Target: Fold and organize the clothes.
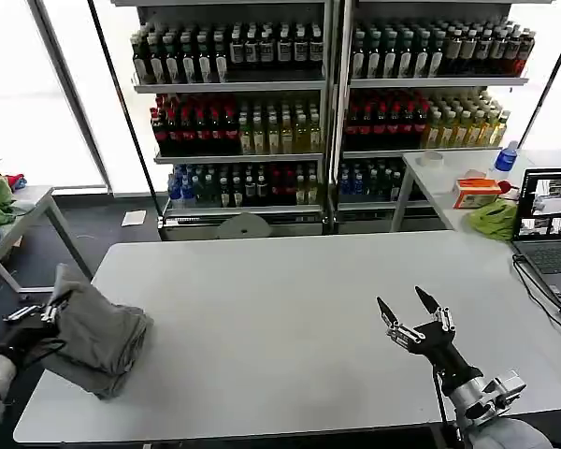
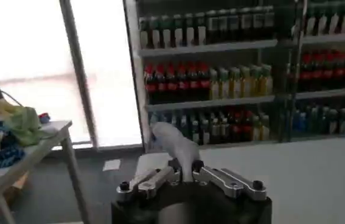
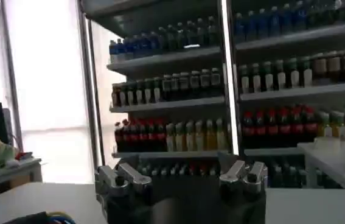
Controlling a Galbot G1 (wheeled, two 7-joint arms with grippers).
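Gray cotton shirt [image 1: 98,337], soft and matte, bunched into a rumpled, roughly folded bundle with drooping creases, lying at the table's eight o'clock corner and overhanging the near-left edge. At the bundle's nine o'clock, touching it, left gripper [image 1: 45,312], black fingers pinched together on a peak of the fabric; in the left wrist view, a pale tuft of the same shirt [image 2: 181,149] rising between the closed metal jaws of the left gripper [image 2: 184,165]. Underneath, smooth pale gray table [image 1: 290,299], rectangular with rounded corners. Well apart from the shirt, at the table's four o'clock, right gripper [image 1: 409,304], slim pointed black fingers spread wide and aimed toward twelve o'clock, nothing between them; in its wrist view, right gripper [image 3: 181,179] with silver knuckles set far apart. At two o'clock, an open laptop [image 1: 549,229] on the table's edge. Farther out at twelve o'clock, metal shelves [image 1: 327,84] packed with rows of glossy drink bottles [image 1: 234,126] in red, yellow and dark tones.
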